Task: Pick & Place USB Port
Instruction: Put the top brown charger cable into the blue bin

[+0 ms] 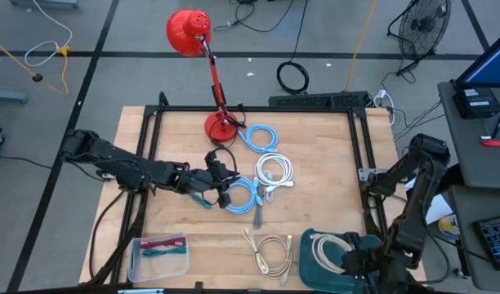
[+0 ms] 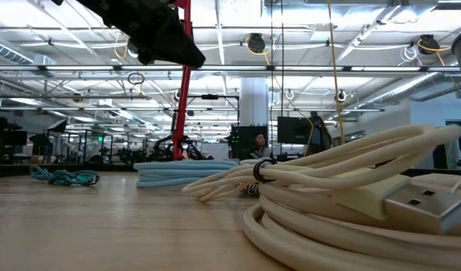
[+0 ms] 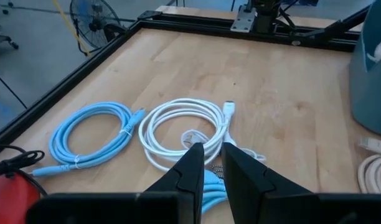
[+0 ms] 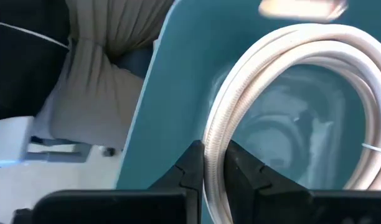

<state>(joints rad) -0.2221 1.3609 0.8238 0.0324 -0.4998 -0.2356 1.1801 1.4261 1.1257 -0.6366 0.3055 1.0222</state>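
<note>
- Cream cable (image 2: pixel 351 188) coil with its USB plug (image 2: pixel 422 205) fills the low view's foreground, lying on the counter (image 1: pixel 323 155).
- Right gripper (image 4: pixel 215 163) sits at the near right corner over the teal bin (image 1: pixel 315 269); its fingers pinch a white cable (image 4: pixel 253 93) strand, coil already hanging inside the bin, likely mid-drop.
- Left gripper (image 1: pixel 224 192) reaches to counter centre, hovering above the blue coil (image 1: pixel 243 196); fingers nearly pressed together with a narrow gap, nothing in them.
- From the left wrist view, a white coil (image 3: pixel 184 127) lies just ahead of the fingertips and a light-blue coil (image 3: pixel 91 134) beside it, so either looks like the next pick.
- Teal cable (image 2: pixel 61 177) lies apart at the far left in the low view.
- Another cream coil (image 1: pixel 270 251) lies near the front edge, just beside the bin.
- Clear box (image 1: pixel 158 253) at front left holds small coiled cables, looks like a second drop spot.
- Red lamp (image 1: pixel 193 37) stands at the counter's back, base (image 1: pixel 221 126) touching a blue coil (image 1: pixel 258 136).
</note>
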